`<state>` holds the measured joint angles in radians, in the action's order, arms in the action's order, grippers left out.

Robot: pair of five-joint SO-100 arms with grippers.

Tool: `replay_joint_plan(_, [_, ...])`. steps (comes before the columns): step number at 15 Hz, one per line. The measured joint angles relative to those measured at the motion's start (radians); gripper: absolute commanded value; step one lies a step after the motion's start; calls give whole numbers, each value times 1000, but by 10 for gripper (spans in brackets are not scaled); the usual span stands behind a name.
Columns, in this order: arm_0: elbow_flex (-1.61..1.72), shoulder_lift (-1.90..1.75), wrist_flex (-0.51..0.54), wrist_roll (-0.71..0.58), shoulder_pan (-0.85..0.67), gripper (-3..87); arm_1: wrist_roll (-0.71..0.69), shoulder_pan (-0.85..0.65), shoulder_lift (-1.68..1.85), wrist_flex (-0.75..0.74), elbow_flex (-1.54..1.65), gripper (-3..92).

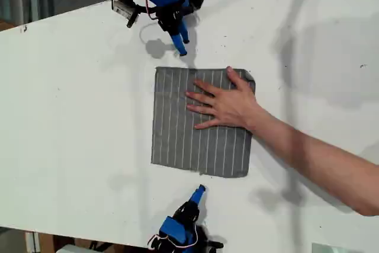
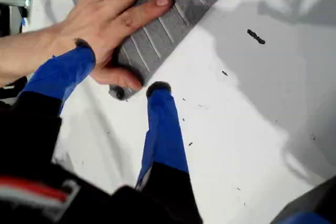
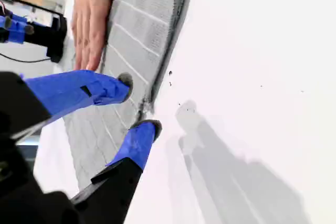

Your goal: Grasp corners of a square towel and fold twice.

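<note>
The square towel (image 1: 177, 134), grey with thin pale stripes, lies flat in the middle of the white table. All its corners show, such as the far ones (image 1: 157, 70) (image 1: 251, 79) and the near ones (image 1: 154, 160) (image 1: 244, 175). A person's hand (image 1: 228, 103) presses flat on the towel's part toward the exterior view's upper right. My first gripper (image 1: 180, 44) (image 2: 121, 69) hangs open just beyond the towel's far edge, holding nothing. My second gripper (image 1: 198, 192) (image 3: 137, 104) stands open just short of the near edge (image 3: 157, 61), also holding nothing.
The person's forearm (image 1: 320, 164) reaches in across the table from the exterior view's right. A small camera and cables (image 1: 124, 9) sit beside the first arm's base. Bare white tabletop (image 1: 71, 117) lies at the exterior view's left.
</note>
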<state>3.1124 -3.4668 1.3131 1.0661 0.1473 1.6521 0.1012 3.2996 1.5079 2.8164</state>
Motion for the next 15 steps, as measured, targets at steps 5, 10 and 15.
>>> replay_joint_plan(5, [0,0,0,0,52,140,58,115,0,2,-3,248])
replay_joint_plan(10, [0,0,0,0,51,140,58,117,0,2,-3,248])
replay_joint_plan(15, [0,0,0,0,51,140,58,117,0,2,-3,248])
